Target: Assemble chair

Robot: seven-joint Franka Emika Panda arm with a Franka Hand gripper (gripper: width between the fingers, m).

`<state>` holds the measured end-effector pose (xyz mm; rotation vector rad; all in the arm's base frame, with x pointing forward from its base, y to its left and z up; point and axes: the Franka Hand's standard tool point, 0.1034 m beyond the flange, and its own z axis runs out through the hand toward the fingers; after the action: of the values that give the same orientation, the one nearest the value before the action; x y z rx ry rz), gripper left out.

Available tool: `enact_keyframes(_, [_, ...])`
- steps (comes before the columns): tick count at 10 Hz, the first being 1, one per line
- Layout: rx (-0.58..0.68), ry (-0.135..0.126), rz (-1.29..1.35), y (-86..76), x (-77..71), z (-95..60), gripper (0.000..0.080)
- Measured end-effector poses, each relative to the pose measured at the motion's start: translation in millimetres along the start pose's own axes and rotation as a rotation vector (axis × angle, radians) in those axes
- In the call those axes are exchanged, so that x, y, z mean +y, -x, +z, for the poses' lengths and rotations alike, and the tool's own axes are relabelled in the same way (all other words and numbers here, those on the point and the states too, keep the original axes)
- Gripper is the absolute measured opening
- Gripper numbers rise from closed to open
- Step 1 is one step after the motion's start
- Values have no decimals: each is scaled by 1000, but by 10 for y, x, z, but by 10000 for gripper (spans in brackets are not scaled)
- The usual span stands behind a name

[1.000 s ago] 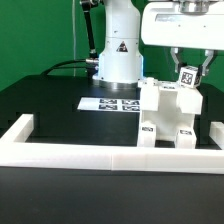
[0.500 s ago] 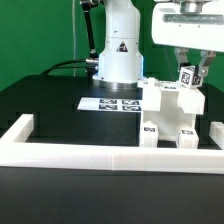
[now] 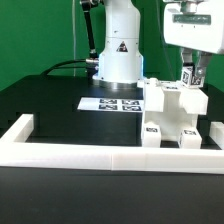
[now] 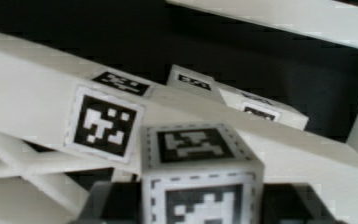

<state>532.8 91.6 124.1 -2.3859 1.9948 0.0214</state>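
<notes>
Black counter point(image 3: 50, 100) bearing my base point(image 3: 118, 62), marker board point(image 3: 112, 103) lying flat before it, chair point(image 3: 170, 118) standing at the board's end, white rail point(image 3: 100, 153) edging the front.

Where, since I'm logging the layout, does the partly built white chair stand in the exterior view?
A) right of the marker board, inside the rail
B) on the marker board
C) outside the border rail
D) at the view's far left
A: the chair stands to the exterior view's right of the marker board, inside the border rail, below the gripper holding a tagged block.
</notes>
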Motion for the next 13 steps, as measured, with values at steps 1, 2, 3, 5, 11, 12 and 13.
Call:
enact_keyframes(1, [-6, -1, 95, 15, -1, 1, 287])
enact_keyframes(2, [-8, -1, 139, 20, -1, 2, 287])
enact_keyframes(3, [-9, -1, 195, 26, -1, 3, 287])
enact_keyframes(5, [-16, -1, 292, 44, -3, 3, 287])
enact_keyframes(11, [-37, 1, 523, 101, -6, 6, 287])
enact_keyframes(12, [-36, 2, 509, 104, -5, 9, 341])
enact_keyframes(13, [-36, 2, 478, 105, -3, 14, 532])
